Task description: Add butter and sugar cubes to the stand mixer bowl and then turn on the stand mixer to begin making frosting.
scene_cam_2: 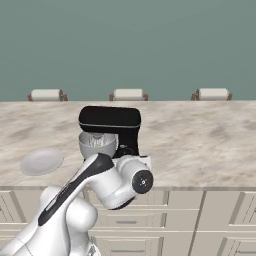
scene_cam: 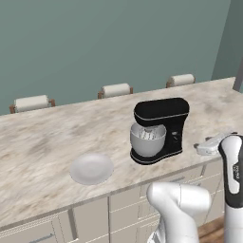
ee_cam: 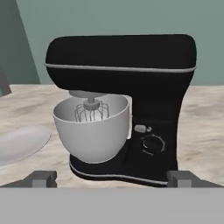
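End effector (ee_cam: 112,178) spread wide, facing stand mixer (ee_cam: 131,105).

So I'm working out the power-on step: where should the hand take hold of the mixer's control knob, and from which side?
Pinch the round dial across its rim, coming straight at the mixer's column face, the side toward the hand camera. The dial sits low on the column, right of the bowl, which probably leaves finger room.
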